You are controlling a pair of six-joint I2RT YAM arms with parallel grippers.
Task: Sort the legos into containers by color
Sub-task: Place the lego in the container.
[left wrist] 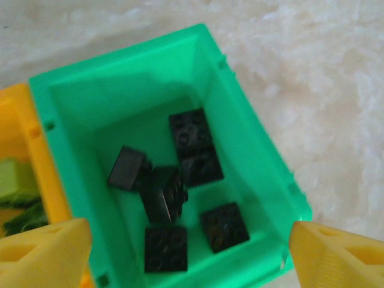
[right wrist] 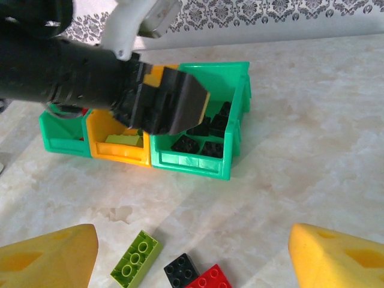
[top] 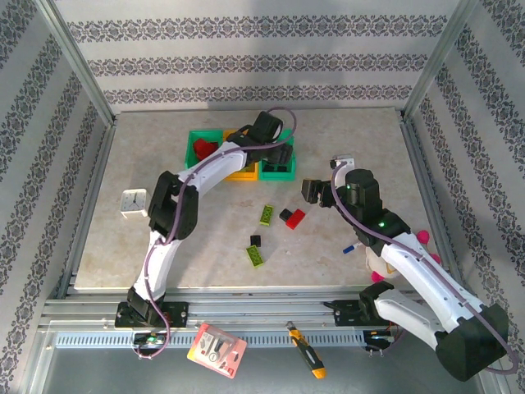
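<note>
The containers are three joined bins: a left green bin (top: pixel 199 148) with red legos, an orange middle bin (top: pixel 243 171) with lime ones (right wrist: pixel 123 140), and a right green bin (top: pixel 277 170) (left wrist: pixel 120 96). My left gripper (top: pixel 275 146) (left wrist: pixel 189 255) hangs open over the right green bin, above several black legos (left wrist: pixel 191 135); nothing is between its fingers. My right gripper (top: pixel 316 193) (right wrist: pixel 192 258) stands open high over the table, above a lime lego (right wrist: pixel 136 259), a black one (right wrist: pixel 182 273) and a red one (right wrist: pixel 210 280).
More loose legos lie mid-table: a small black one (top: pixel 255 240) and a lime one (top: pixel 257 255). A white clock (top: pixel 134 201) stands at the left and a blue marker (top: pixel 349 247) lies by the right arm. In the right wrist view the left arm (right wrist: pixel 90 78) hangs over the bins.
</note>
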